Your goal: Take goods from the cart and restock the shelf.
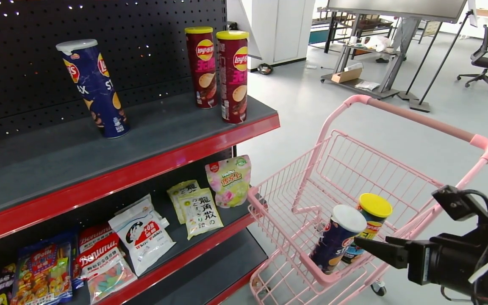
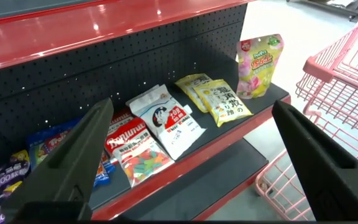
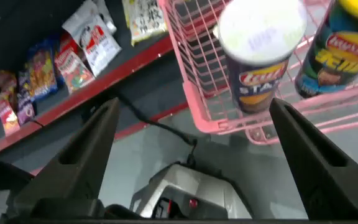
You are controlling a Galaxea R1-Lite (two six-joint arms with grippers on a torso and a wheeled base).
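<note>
A pink cart (image 1: 422, 118) stands to the right of the shelf (image 1: 151, 127). In its basket lean a dark blue chip can with a white lid (image 1: 336, 238) (image 3: 261, 53) and a yellow-lidded can (image 1: 369, 220) (image 3: 340, 46). On the upper shelf stand a blue can (image 1: 95, 89) and two maroon cans (image 1: 203, 67) (image 1: 232, 72). My right gripper (image 1: 369, 248) (image 3: 194, 155) is open and empty, just outside the cart's near rim, close to the blue can. Open too, my left gripper (image 2: 191, 155) faces the lower shelf's snack bags with nothing between its fingers.
Snack bags (image 1: 142, 233) (image 2: 166, 124) lie along the lower shelf, and a green pouch (image 1: 229, 180) stands at its right end. Open grey floor lies beyond the cart. A board stand (image 1: 392, 55) and an office chair (image 1: 487, 61) are far back.
</note>
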